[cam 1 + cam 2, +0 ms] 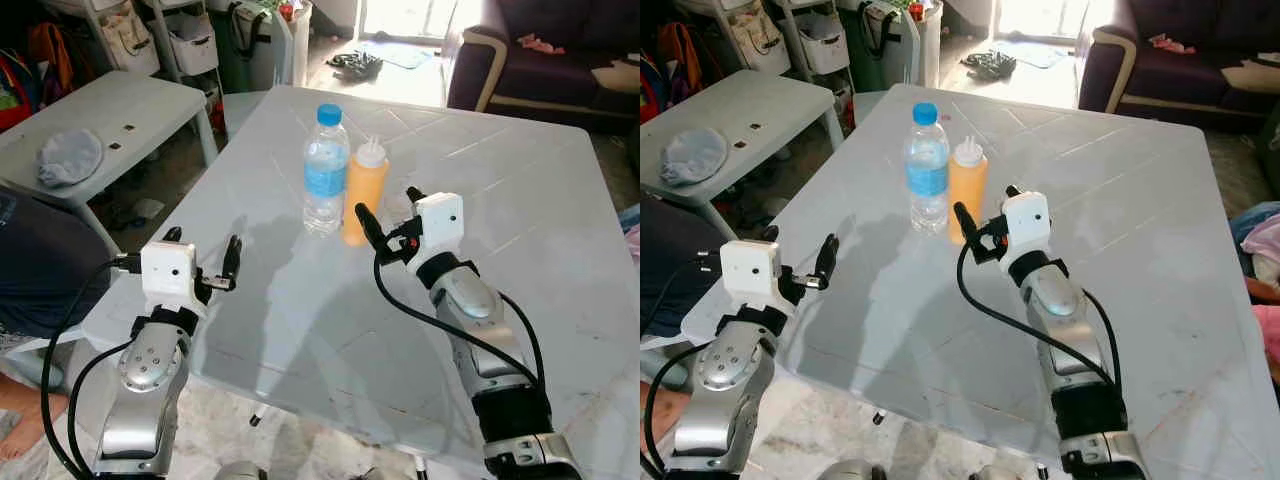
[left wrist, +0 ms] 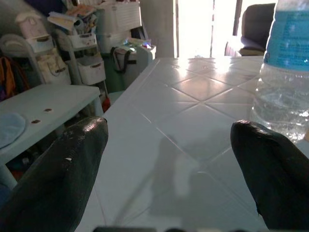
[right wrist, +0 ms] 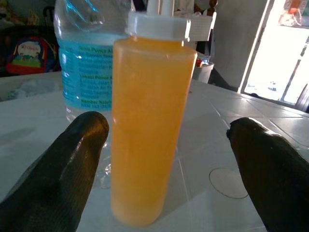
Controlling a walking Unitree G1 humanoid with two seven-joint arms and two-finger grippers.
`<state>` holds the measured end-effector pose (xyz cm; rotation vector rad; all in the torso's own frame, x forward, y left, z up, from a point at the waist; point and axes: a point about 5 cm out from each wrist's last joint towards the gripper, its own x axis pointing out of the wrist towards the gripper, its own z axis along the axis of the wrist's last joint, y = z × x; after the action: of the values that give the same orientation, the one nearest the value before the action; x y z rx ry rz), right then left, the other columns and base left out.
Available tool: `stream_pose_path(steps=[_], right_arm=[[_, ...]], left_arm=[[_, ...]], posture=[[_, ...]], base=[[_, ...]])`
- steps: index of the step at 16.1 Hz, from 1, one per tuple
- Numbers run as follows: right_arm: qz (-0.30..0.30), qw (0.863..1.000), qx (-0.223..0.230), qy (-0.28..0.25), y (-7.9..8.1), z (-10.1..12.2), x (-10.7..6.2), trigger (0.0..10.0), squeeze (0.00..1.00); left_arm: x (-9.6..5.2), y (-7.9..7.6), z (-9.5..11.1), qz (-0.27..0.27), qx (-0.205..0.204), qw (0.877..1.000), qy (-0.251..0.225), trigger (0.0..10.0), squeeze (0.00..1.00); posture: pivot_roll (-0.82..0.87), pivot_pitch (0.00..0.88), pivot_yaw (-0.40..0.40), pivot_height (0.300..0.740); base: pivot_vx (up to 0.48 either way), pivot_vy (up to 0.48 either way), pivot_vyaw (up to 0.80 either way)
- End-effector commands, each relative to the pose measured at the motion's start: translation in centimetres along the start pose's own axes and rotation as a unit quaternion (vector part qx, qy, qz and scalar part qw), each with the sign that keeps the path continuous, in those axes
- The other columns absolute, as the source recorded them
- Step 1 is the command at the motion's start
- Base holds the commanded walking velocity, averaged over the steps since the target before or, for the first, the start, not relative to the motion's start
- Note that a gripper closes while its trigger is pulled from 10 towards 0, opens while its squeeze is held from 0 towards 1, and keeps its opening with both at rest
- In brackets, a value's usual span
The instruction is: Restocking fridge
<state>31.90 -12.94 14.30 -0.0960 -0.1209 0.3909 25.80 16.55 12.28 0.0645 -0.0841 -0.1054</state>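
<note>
The water bottle [image 3: 79,53] showed cut off at the top in the right wrist view, half hidden behind the orange squeeze bottle [image 1: 365,190]. That bottle, translucent with a white cap, stood upright mid-table [image 1: 520,200], touching the water bottle on its left. The right gripper [image 1: 388,215] hovered just near of it, fingers spread. The left gripper [image 1: 203,260], also spread, sat near the table's left edge.

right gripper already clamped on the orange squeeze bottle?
No: the right gripper's black fingers stand open on either side of the orange squeeze bottle, with gaps showing.
</note>
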Motion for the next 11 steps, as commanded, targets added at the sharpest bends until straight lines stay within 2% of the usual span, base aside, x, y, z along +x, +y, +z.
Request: stream_pose_path(steps=[1, 7, 11], right_arm=[[0.011, 1.000, -0.008, -0.007, -0.2, 0.2, 0.4, 10.0, 0.00], [0.038, 0.998, -0.037, -0.026, -1.7, 1.5, 2.3, 10.0, 0.00], [0.077, 0.996, -0.037, -0.029, -1.4, 1.8, 2.8, 10.0, 0.00]], left_arm=[[-0.2, 0.0, 0.4, -0.009, 0.010, 1.000, -0.002, 10.0, 0.00], [-0.6, 0.5, 0.7, -0.010, 0.019, 1.000, 0.004, 10.0, 0.00], [-0.6, 0.5, 0.9, -0.012, 0.021, 1.000, 0.005, 10.0, 0.00]], posture=[[0.08, 0.075, 0.026, 0.740], [0.10, 0.090, 0.037, 0.740], [0.11, 0.090, 0.041, 0.740]], base=[[0.000, 0.000, 0.00], [0.000, 0.000, 0.00], [0.000, 0.000, 0.00]])
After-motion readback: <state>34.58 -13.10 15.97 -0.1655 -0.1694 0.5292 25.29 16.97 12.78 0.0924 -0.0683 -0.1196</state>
